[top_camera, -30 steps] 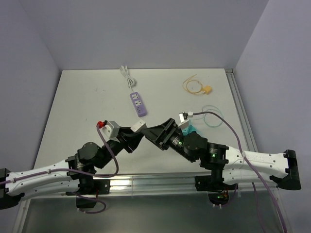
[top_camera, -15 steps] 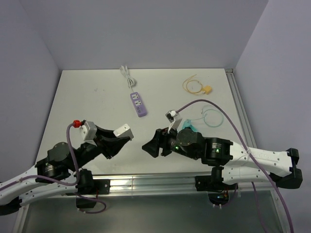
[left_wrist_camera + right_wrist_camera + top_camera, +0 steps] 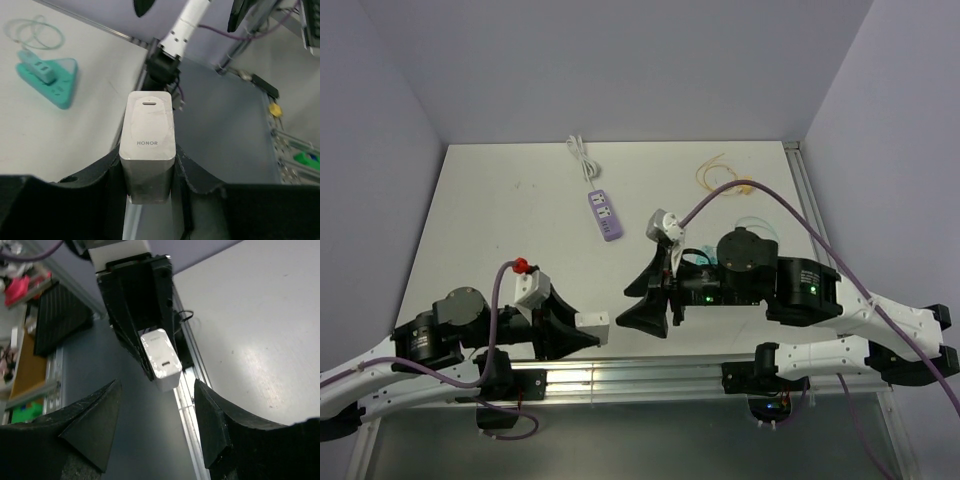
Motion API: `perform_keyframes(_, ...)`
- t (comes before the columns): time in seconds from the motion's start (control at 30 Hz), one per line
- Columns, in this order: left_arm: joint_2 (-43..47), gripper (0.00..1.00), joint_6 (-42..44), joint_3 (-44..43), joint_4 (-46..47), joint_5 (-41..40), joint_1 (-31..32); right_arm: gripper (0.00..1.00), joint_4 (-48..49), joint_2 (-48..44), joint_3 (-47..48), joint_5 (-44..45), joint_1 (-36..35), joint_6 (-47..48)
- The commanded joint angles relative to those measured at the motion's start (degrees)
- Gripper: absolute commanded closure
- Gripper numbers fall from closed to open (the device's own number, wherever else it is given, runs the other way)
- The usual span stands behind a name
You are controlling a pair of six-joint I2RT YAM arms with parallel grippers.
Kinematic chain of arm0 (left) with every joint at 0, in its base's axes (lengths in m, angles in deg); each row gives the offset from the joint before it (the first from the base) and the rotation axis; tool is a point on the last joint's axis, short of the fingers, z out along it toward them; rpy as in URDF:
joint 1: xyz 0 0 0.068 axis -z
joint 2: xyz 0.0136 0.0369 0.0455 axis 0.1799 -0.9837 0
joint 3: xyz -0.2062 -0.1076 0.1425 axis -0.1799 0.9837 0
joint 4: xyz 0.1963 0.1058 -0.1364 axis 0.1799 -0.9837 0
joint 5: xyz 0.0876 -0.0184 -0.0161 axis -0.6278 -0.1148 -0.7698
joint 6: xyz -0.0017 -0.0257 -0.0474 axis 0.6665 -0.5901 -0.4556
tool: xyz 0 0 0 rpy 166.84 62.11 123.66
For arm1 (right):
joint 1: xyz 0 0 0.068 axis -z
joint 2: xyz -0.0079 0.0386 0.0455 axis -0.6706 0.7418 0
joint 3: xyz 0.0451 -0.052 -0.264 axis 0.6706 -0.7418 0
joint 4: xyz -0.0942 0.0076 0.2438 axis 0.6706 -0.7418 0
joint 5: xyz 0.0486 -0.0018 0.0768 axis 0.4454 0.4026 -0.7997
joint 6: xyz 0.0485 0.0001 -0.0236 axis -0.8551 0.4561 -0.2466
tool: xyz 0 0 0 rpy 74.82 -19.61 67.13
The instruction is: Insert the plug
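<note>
The thin yellow cable (image 3: pixel 710 170) lies looped at the far right of the table; its yellow-tan plug is mostly hidden behind my right arm's purple cable. The purple power strip (image 3: pixel 605 214) lies at the far middle. My left gripper (image 3: pixel 582 330) is shut on a white HONOR charger block (image 3: pixel 148 135) and holds it over the table's near edge. The block also shows in the right wrist view (image 3: pixel 161 359). My right gripper (image 3: pixel 648 298) is open and empty (image 3: pixel 157 425), facing the left gripper with a gap between them.
The strip's white cord (image 3: pixel 582 155) runs to the back edge. A teal triangular socket block (image 3: pixel 50 82) with a thin teal cable loop (image 3: pixel 35 32) lies by my right arm. An aluminium rail (image 3: pixel 620 378) runs along the near edge.
My left gripper has swung back to the near edge with the white block. My right arm has risen and turned, its gripper now pointing at the left gripper.
</note>
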Motion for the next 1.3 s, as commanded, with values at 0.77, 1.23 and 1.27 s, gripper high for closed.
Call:
perform_keyframes(0.77,-4.29,1.0,-3.07,-0.18,6.33,18.08,-0.16,0.42,-9.86,14.21,6.54,-22.28,-0.37,8.59)
perform_keyframes(1.23,-5.44,1.0,-4.12,0.7,8.09,18.6,-0.16,0.58,-7.58,15.97,6.54,-23.42,-0.37,8.23)
perform_keyframes(1.27,-5.44,1.0,-4.21,0.88,8.35,18.87,-0.16,0.6,-7.58,16.23,6.54,-23.42,-0.37,8.23)
